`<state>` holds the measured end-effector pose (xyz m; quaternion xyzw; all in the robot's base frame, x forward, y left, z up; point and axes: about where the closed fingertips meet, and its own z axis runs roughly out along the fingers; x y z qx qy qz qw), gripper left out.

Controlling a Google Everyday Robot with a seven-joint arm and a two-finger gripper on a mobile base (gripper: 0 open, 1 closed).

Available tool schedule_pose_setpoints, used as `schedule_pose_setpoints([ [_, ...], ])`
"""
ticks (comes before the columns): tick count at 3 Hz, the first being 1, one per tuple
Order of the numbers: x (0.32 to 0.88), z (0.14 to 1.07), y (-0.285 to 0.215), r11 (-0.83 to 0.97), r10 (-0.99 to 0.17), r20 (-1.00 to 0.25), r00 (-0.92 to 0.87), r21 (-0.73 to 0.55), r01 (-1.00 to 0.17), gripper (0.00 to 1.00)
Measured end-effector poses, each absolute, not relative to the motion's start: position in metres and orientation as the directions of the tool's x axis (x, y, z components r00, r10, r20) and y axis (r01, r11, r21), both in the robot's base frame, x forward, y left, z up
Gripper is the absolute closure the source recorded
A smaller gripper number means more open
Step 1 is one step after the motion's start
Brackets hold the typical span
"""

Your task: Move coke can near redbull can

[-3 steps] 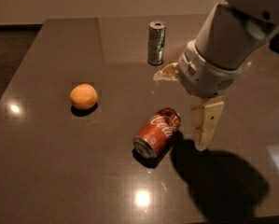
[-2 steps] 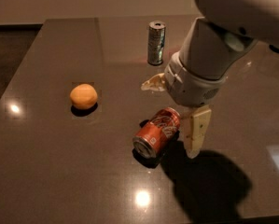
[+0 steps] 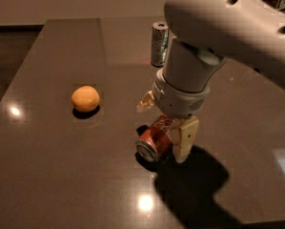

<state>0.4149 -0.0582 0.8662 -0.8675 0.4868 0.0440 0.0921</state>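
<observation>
**Though Toppled, Well Placed Between Open Fingers**

While scanning the dark glossy counter [image 3: 61, 175], found the red-orange aluminium coke can [image 3: 154, 140] with white script lying on its side, silver end turned toward the camera. Judged it light and thin-walled: stiff along its length, easily dented at mid-wall, smooth, slippery, and apt to roll if nudged sideways. Could not tell whether full or empty. Reckoned the best hold to be across the round body, near the middle of its length, with a squeeze firm but not crushing.

Found the cream two-finger claw [image 3: 165, 122] low over that coke can, beneath a bulky white arm. Saw it spread wide, wider than the can's girth, and straddling the body. Placed one finger [image 3: 146, 102] at the far left side and the other [image 3: 183, 141] just beside the near right side. Could not tell whether either touched metal. Took it as gripping nothing yet.

Spotted the slim silver-and-blue redbull can [image 3: 159, 44] upright farther back, well apart. Noted a round orange fruit [image 3: 86, 98] off to the left.
</observation>
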Motion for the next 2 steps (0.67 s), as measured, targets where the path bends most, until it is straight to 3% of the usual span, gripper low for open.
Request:
schedule_pose_setpoints([
  [2, 0.4232, 0.8561, -0.0566, -0.512, -0.844, -0.148, 0.515, -0.06, -0.857, 0.65],
])
